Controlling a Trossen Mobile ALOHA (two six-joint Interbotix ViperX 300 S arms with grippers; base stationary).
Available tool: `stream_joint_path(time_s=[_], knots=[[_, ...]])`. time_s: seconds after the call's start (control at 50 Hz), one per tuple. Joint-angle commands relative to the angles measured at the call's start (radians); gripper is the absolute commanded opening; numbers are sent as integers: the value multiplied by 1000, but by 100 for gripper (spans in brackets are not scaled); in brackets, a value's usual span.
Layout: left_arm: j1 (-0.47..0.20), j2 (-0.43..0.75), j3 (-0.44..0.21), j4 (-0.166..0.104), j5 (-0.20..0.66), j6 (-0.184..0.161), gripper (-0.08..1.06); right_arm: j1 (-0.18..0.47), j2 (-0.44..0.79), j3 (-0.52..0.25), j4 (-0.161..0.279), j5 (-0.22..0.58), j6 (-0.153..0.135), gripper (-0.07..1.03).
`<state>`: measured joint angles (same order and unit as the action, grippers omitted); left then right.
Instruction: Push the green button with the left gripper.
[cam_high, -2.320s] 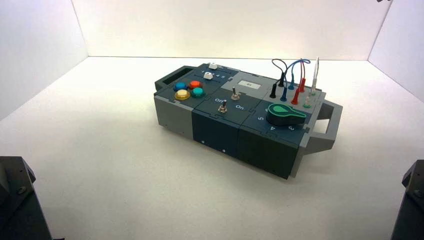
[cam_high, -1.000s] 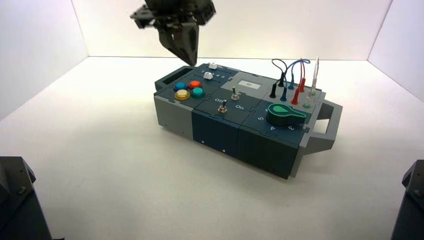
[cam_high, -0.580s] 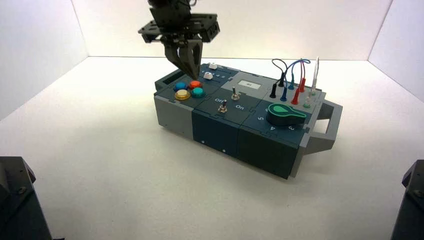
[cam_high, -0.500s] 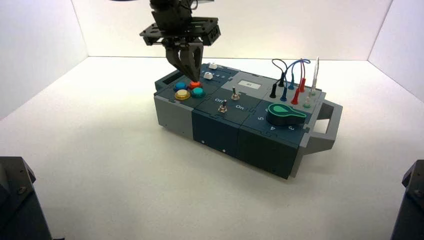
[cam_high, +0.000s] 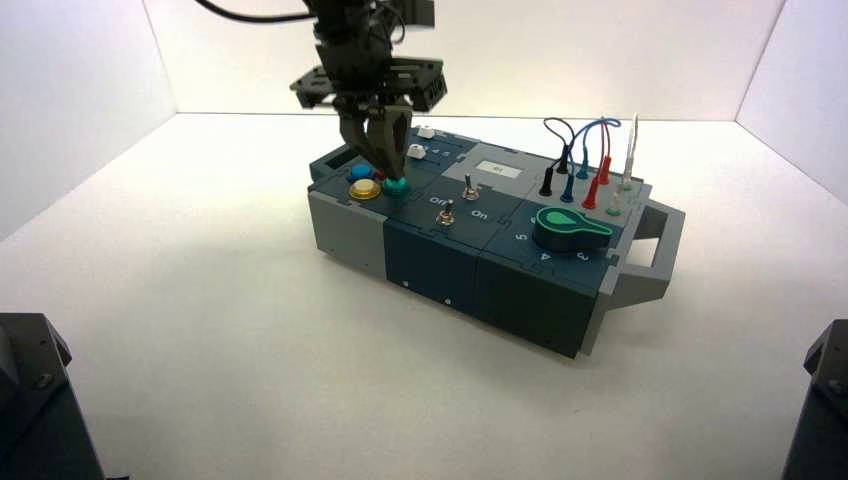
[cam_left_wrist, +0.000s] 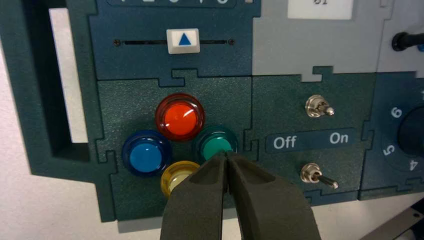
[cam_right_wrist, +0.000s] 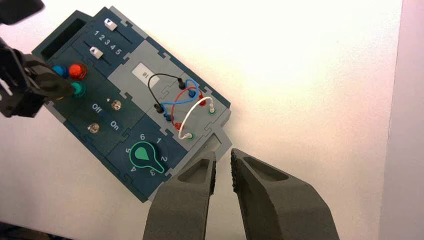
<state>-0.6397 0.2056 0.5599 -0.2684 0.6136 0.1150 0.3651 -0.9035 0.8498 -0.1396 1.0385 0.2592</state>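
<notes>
The green button (cam_high: 398, 186) is a small teal dome in the four-button cluster at the box's left end, beside red (cam_left_wrist: 180, 116), blue (cam_left_wrist: 146, 153) and yellow (cam_left_wrist: 177, 176) ones. My left gripper (cam_high: 386, 177) hangs point-down over the cluster, fingers shut and empty. In the left wrist view its tip (cam_left_wrist: 226, 155) sits at the near edge of the green button (cam_left_wrist: 215, 144); I cannot tell whether it touches. My right gripper (cam_right_wrist: 223, 172) hovers high off the box's knob end, slightly open and empty.
On the box (cam_high: 350, 235), two metal toggle switches (cam_left_wrist: 318, 106) flank an "Off / On" label next to the buttons. A white slider (cam_left_wrist: 183, 40) lies behind them. The big green rotary knob (cam_high: 568, 227) and plugged wires (cam_high: 585, 160) are at the right end.
My left gripper came into view above the box's back, dropped toward the button cluster, and its tip shifted from over the red button to the green one.
</notes>
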Motion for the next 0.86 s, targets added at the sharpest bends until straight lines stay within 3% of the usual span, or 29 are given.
stream_joint_path(time_s=[0.02, 0.5, 0.86], knots=[[-6, 9, -28, 0, -3, 2, -3, -5, 0, -34, -3, -2, -2, 19], [-6, 14, -21, -3, -5, -25, -3, -5, 5, -69, -17, 26, -20, 19], [-6, 17, -8, -3, -20, -23, -3, -5, 6, -66, -15, 32, -25, 19]])
